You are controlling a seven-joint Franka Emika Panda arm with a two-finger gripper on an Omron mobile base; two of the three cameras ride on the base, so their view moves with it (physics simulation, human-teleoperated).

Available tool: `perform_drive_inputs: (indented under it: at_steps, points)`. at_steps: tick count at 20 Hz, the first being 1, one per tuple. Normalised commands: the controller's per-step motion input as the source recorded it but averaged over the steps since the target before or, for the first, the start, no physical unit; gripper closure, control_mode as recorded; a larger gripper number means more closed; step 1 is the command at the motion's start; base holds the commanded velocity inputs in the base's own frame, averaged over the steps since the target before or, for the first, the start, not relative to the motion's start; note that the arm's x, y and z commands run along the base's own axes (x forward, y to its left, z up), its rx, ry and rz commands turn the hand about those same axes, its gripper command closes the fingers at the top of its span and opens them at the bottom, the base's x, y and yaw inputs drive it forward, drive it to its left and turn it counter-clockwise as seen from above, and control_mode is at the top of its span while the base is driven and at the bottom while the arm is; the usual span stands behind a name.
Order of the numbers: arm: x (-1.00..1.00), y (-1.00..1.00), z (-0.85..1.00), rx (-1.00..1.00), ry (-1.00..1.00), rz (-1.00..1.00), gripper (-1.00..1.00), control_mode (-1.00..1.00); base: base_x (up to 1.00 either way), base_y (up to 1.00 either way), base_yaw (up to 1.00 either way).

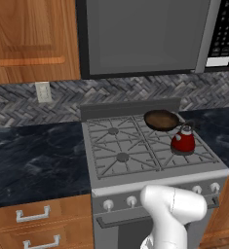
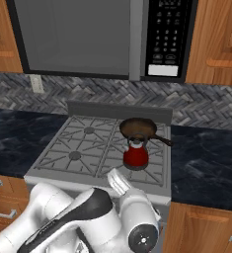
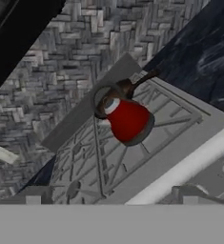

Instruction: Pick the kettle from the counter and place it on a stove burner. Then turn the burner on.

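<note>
Item: small squat glossy red kettle (image 1: 183,141) with silvery lid, short spout and dark arched handle.
Location: standing on the grey cast-iron grate of the grey four-burner stove (image 1: 135,146), over the front right round dark-grey gas burner cap; off the black blue-veined polished stone counter (image 1: 33,155).
Neighbour: brown round skillet (image 1: 161,119) on the rear right burner, just behind the kettle, rim close to it; contact cannot be told.
Attitude: upright, long axis vertical; handle arching over the lid.
Heading: in the right base view the handle (image 2: 136,140) reads as an open arch, so it seems to span left to right; spout too small to place with confidence.
Tool: two-finger gripper (image 3: 111,198), jaws standing fully apart, holding nothing; drawn well back from the kettle, which sits free in the middle of the hand view.
Step in hand: by judgement, placement is done and the burner remains to be lit.
Controls: row of pale round knobs (image 1: 131,200) along the stove's front panel.
Next move calls for: lowering the parted jaws to the knob serving the front right burner, closing on it squarely, then twisting. Which knob that is cannot be read here.
</note>
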Motion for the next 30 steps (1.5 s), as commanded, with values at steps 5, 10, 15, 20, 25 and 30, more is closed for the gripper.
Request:
perform_drive_inputs:
  at_steps: [5,10,15,20,25,30]
  points:
    - [-0.34,0.00,-0.02,-0.08,-0.41,0.22,-1.00,-1.00,0.00,0.00,0.00]
    - [-0.21,0.00,-0.04,-0.18,-0.36,0.21,-1.00,-1.00,0.00,0.00,0.00]
    - [-0.17,0.00,-0.05,-0.29,-0.26,0.17,-1.00,-1.00,0.00,0.00,0.00]
    - [-0.18,0.00,-0.18,-0.33,-0.15,0.12,-1.00,-1.00,0.00,0.00,0.00]
    - [-0.42,0.00,-0.39,-0.29,-0.18,0.01,-1.00,-1.00,0.00,0.00,0.00]
    - [-0.06,0.00,-0.46,-0.18,-0.06,-0.20,-1.00,-1.00,0.00,0.00,0.00]
